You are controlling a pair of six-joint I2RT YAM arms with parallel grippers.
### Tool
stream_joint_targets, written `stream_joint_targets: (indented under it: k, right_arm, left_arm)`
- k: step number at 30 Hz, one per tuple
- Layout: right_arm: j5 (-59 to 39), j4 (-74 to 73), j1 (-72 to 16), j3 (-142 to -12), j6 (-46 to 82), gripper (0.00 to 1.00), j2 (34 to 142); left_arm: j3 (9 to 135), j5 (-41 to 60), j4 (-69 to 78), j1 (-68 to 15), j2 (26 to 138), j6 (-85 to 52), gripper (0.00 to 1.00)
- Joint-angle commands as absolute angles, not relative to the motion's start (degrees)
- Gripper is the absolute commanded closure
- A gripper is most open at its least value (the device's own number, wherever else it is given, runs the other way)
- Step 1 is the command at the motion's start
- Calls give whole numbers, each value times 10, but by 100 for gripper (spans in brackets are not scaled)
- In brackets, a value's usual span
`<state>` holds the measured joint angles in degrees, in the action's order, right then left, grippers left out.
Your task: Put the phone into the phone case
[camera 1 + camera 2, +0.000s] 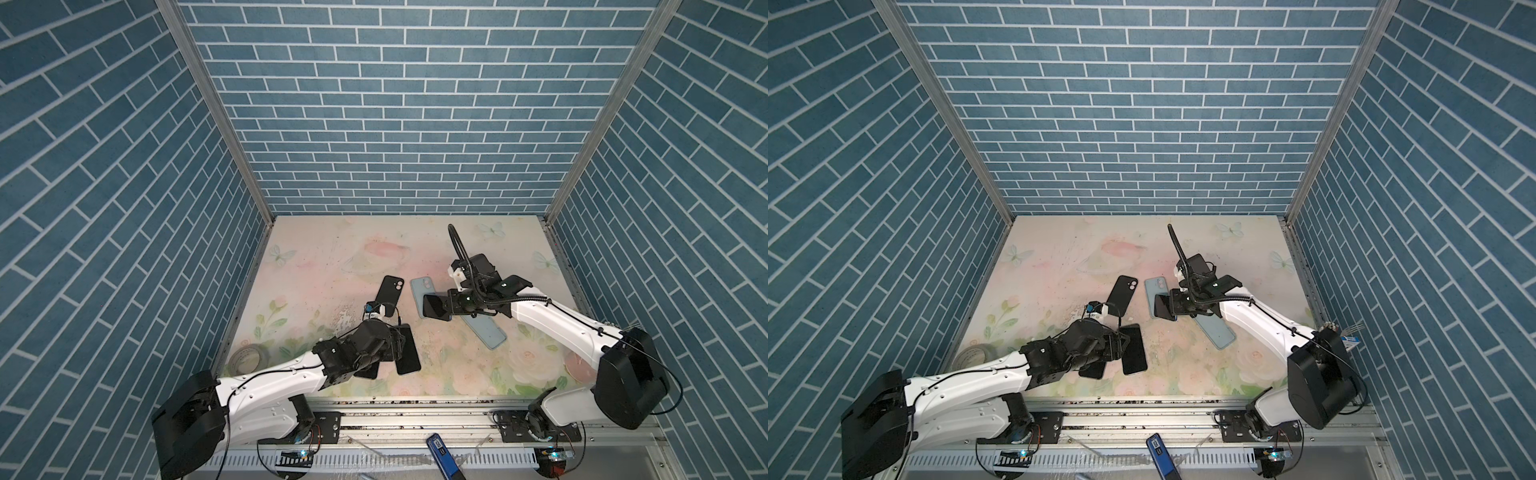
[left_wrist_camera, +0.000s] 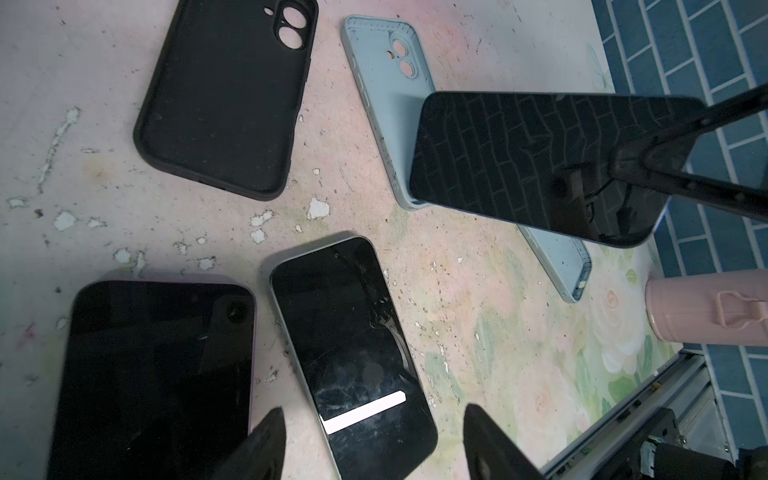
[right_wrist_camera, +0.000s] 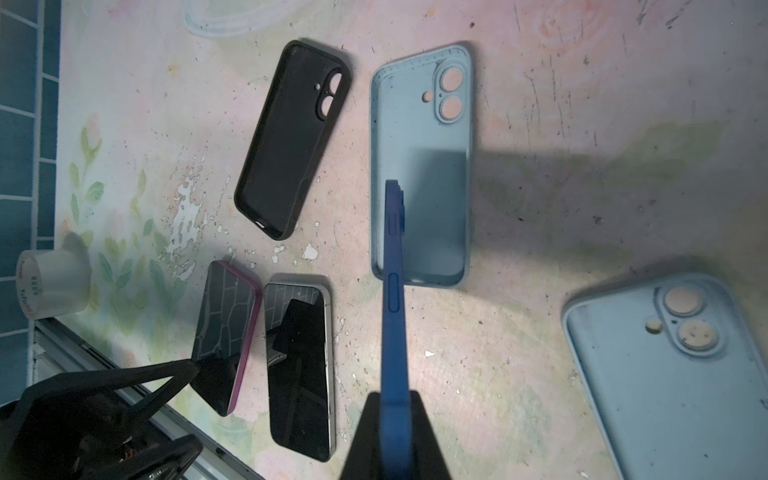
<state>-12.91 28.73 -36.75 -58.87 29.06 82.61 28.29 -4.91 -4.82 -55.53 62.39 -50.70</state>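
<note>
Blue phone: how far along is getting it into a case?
Done: the right gripper has the blue phone picked up. In hand: holding it edge-on over the light blue case, not seated. Remaining: pressing it in. The left gripper is open over two other phones.

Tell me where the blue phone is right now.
In a top view the blue phone is just right of centre, clamped in the right end effector above the farther light blue case, right of the black case.
</note>
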Motion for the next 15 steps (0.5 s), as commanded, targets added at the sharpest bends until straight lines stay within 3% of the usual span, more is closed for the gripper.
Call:
stream_joint_targets:
  k: [1, 15]
  right_arm:
    - [-127, 280, -377, -597, 271, 100, 825]
    - [-78, 478, -406, -499, 296, 100, 610]
  left_arm:
    - [277, -56, -44, -557, 622, -504, 31]
    - [307, -49, -49, -547, 660, -476, 28]
